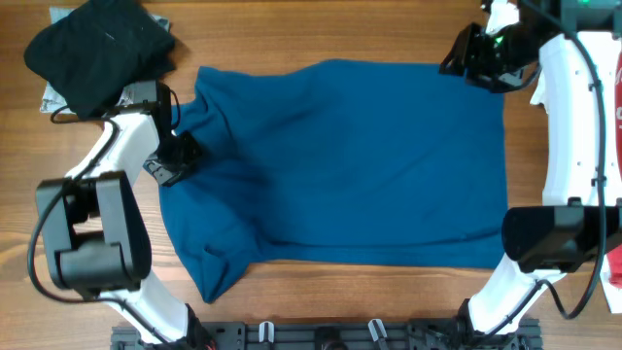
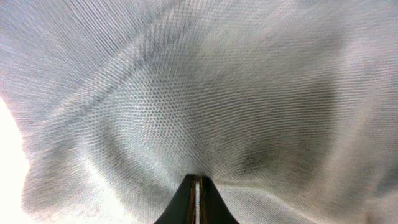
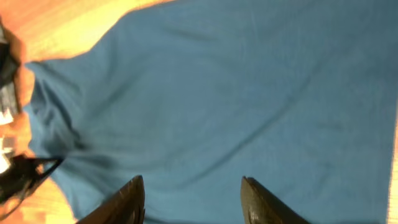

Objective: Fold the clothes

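The royal-blue shirt lies spread across the middle of the wooden table, bunched along its left side. My left gripper is at the shirt's left edge, shut on a pinch of the fabric; in the left wrist view the cloth fills the frame, washed out pale, and the fingers are closed together on it. My right gripper hovers at the shirt's far right corner, open and empty; the right wrist view shows its fingers spread above the blue shirt.
A black garment lies bunched at the far left corner, over some printed paper. A red-and-white item shows at the right edge. Arm bases stand at the near left and near right, with a rail along the front edge.
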{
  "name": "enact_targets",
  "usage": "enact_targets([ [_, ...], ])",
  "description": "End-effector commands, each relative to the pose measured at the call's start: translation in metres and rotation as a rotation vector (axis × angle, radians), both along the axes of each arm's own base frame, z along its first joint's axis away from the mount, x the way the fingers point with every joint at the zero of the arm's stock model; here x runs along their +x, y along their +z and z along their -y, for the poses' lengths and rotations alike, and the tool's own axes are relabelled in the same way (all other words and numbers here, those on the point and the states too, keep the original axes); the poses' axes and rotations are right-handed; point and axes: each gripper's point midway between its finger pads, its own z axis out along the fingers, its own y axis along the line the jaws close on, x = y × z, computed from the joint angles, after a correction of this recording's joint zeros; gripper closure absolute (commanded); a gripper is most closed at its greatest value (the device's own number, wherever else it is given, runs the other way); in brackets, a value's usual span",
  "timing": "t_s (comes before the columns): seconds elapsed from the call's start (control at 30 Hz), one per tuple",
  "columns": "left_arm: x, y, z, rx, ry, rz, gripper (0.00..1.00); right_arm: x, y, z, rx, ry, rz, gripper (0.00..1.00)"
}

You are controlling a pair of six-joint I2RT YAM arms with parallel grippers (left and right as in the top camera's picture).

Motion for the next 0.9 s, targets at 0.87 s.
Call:
enact_targets([
  [0.87, 0.109, -0.046, -0.048, 0.259, -0.18, 0.349, 0.94, -0.021, -0.193, -0.001, -0.046, -0.043, -0.163, 0.84],
])
